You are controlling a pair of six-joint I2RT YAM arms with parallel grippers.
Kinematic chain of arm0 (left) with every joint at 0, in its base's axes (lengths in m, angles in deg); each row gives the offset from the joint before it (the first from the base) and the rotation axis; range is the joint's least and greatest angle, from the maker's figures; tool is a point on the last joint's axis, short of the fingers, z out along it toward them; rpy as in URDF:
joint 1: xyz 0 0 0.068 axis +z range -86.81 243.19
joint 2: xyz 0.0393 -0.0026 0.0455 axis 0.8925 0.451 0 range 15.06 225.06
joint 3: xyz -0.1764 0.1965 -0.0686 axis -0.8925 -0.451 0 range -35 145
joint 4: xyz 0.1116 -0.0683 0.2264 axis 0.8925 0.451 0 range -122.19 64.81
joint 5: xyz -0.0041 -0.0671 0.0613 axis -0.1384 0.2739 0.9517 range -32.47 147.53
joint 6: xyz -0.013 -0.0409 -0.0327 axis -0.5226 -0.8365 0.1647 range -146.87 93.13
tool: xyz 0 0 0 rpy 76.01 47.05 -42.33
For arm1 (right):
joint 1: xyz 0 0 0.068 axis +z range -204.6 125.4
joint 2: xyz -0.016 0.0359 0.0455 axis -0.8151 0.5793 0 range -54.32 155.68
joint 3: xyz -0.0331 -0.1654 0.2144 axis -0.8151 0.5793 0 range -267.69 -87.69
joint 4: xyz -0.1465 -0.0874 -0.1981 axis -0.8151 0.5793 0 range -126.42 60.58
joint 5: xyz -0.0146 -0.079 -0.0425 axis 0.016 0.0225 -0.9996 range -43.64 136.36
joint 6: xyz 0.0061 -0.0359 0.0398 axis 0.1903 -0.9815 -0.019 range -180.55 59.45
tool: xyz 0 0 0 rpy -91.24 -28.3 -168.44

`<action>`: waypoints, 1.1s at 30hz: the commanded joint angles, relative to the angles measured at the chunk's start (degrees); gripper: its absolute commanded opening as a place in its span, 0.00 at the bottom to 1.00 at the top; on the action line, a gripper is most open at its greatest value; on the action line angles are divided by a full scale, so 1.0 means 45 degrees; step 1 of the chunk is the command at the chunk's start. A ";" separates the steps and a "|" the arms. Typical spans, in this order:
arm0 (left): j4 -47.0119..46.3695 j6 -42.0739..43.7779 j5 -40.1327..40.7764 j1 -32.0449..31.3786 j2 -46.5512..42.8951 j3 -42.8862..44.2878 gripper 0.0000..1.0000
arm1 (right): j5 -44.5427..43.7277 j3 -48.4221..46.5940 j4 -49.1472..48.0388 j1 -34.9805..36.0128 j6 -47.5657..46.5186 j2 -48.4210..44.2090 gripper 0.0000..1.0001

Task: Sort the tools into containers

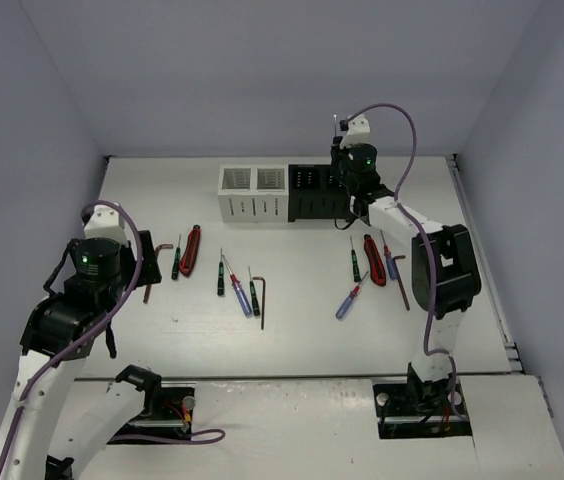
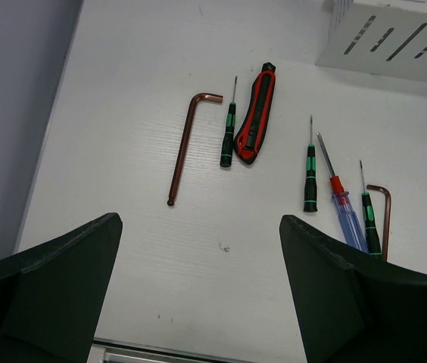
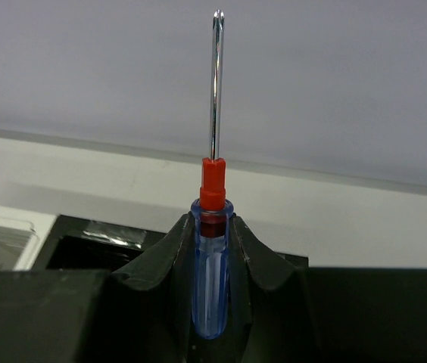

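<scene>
My right gripper (image 3: 212,227) is shut on a blue-handled screwdriver (image 3: 212,185) with a red collar, its shaft pointing straight up. It hovers over the black container (image 3: 92,240), which stands next to the white container (image 1: 252,192) at the back. In the top view the right gripper (image 1: 340,160) is above the right end of the black container (image 1: 312,195). My left gripper (image 2: 198,223) is open above bare table. Ahead of it lie a brown hex key (image 2: 187,147), a green screwdriver (image 2: 229,140) and a red utility knife.
More tools lie mid-table: a green screwdriver (image 2: 310,178), a blue one (image 2: 342,204), a green one (image 2: 369,219) and a hex key (image 2: 385,215). On the right lie a utility knife, several screwdrivers (image 1: 347,300) and a hex key (image 1: 402,285). Walls enclose three sides.
</scene>
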 commanded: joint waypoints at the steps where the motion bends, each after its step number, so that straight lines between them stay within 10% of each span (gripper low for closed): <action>1: -0.0421 0.0025 -0.0012 -0.0019 -0.0377 0.0046 0.82 | -0.0271 0.0392 -0.2210 0.0126 0.0043 0.0218 0.00; 11: -0.0421 0.0314 -0.0205 -0.0019 -0.0954 0.0029 0.82 | -0.0737 0.1823 -0.2847 0.0305 -0.0043 -0.0096 0.04; 20: -0.0421 0.0259 -0.0267 -0.0019 -0.0723 0.0432 0.82 | -0.0946 0.3368 -0.2065 0.0343 0.0043 -0.2419 0.53; 33: -0.0363 0.0315 -0.1124 -0.0032 -0.0042 0.1475 0.82 | -0.1442 0.2324 0.7591 0.0031 0.1336 -0.6590 0.54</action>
